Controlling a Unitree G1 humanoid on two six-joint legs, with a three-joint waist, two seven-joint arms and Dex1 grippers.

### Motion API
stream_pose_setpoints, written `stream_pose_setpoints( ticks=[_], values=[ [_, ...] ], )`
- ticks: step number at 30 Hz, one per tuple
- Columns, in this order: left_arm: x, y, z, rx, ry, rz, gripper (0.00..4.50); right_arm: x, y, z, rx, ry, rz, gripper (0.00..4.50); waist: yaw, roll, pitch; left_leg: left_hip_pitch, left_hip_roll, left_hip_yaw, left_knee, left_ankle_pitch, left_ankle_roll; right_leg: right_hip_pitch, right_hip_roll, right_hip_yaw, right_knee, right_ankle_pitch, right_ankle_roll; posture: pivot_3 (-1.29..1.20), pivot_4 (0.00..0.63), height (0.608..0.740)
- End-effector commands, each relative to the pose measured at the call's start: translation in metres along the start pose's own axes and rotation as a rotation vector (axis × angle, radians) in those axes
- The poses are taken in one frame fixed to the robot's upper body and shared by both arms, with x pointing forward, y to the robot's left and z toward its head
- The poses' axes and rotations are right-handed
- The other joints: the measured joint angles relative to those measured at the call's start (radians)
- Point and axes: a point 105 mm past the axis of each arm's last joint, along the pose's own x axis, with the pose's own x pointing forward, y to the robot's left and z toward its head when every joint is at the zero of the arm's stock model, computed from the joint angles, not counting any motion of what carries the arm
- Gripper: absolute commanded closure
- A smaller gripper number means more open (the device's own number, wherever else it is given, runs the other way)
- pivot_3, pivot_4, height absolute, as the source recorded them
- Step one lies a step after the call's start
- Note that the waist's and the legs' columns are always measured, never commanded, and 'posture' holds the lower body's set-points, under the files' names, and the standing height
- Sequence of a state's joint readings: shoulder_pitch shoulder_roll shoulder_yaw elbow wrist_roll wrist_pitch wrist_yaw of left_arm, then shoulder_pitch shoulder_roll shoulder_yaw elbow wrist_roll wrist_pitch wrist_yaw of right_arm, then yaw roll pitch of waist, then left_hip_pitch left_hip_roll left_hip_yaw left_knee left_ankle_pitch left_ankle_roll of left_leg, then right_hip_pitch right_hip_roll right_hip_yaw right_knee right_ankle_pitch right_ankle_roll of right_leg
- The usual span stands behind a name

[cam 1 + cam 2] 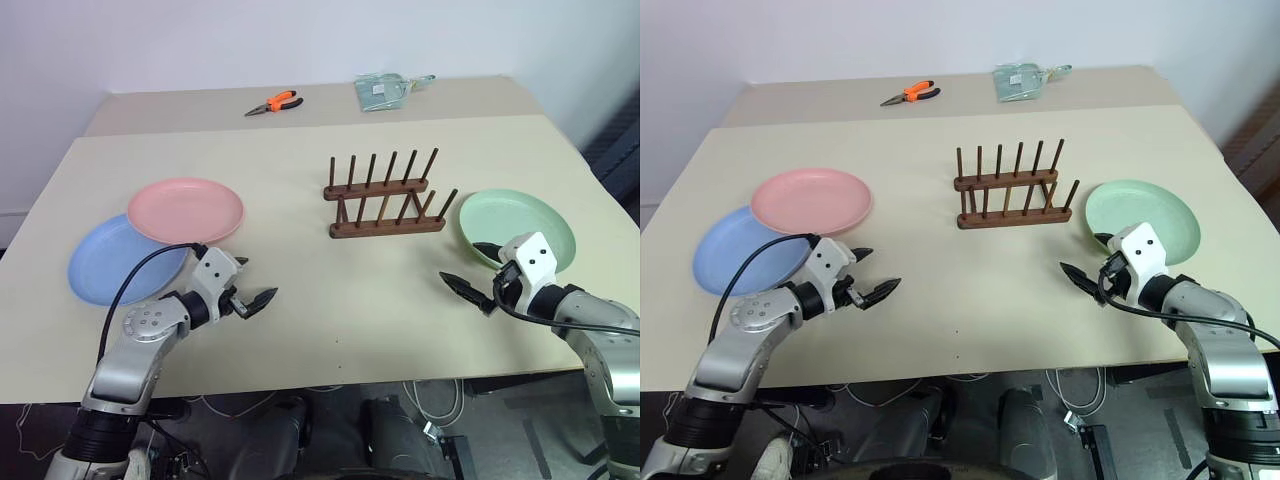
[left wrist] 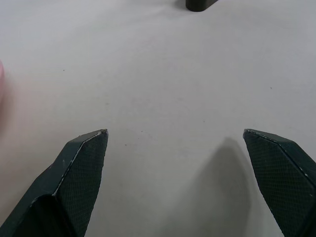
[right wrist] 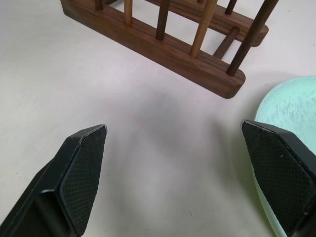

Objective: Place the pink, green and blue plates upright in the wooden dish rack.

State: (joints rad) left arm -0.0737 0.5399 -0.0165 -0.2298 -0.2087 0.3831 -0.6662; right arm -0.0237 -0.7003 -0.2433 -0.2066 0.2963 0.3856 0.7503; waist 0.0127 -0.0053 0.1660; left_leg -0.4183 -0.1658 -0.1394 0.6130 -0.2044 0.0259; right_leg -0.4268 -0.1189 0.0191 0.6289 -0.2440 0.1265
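The pink plate [image 1: 186,209] lies flat at the left of the table, its edge overlapping the blue plate [image 1: 115,262] beneath it. The green plate [image 1: 520,225] lies flat at the right. Between them, further back, the wooden dish rack [image 1: 385,200] stands with nothing between its pegs. My left gripper [image 1: 252,280] hovers open over bare table just right of the pink and blue plates, holding nothing. My right gripper [image 1: 462,263] is open at the green plate's near left edge. In the right wrist view, the rack [image 3: 163,47] and the green plate [image 3: 291,106] lie beyond its fingers.
Orange-handled pliers [image 1: 275,102] and a clear plastic packet [image 1: 383,90] lie on the table's far part. The beige table [image 1: 340,300] has a wide bare stretch between my two grippers, running up to the rack. Its front edge is close below my hands.
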Motion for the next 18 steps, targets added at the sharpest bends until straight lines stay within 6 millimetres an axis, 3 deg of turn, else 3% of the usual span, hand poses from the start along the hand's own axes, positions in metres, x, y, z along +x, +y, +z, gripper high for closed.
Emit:
stream_pose_setpoints(
  ticks=[1, 7, 12, 18],
  values=[
    [0.000, -0.001, 0.007, 0.020, -0.029, 0.008, 0.00, 0.003, -0.004, 0.012, -0.047, -0.041, -0.010, 0.05, 0.000, 0.000, 0.000, 0.000, 0.000, 0.000, 0.000, 0.000, 0.000, 0.000, 0.000, 0.000, 0.000, 0.000, 0.000, 0.00, 0.150, 0.719],
    [0.011, -0.011, 0.013, 0.006, -0.057, -0.042, 0.00, 0.006, -0.002, 0.016, -0.055, -0.056, -0.012, 0.05, 0.004, 0.000, 0.000, 0.000, 0.000, 0.000, 0.000, 0.000, 0.000, 0.000, 0.000, 0.000, 0.000, 0.000, 0.000, 0.00, 0.150, 0.719],
    [0.033, -0.018, 0.021, 0.035, -0.067, -0.136, 0.00, 0.010, 0.025, 0.020, -0.006, -0.059, 0.098, 0.05, 0.002, 0.000, 0.000, 0.000, 0.000, 0.000, 0.001, 0.000, 0.000, 0.000, 0.000, 0.000, 0.000, 0.000, 0.000, 0.00, 0.150, 0.719],
    [0.087, -0.017, 0.030, 0.057, -0.045, -0.233, 0.00, 0.015, 0.044, 0.026, 0.003, -0.079, 0.063, 0.05, 0.004, -0.001, 0.000, -0.001, 0.000, 0.000, 0.003, 0.000, 0.000, 0.000, 0.000, -0.001, 0.000, 0.002, 0.002, 0.00, 0.150, 0.719]
  ],
)
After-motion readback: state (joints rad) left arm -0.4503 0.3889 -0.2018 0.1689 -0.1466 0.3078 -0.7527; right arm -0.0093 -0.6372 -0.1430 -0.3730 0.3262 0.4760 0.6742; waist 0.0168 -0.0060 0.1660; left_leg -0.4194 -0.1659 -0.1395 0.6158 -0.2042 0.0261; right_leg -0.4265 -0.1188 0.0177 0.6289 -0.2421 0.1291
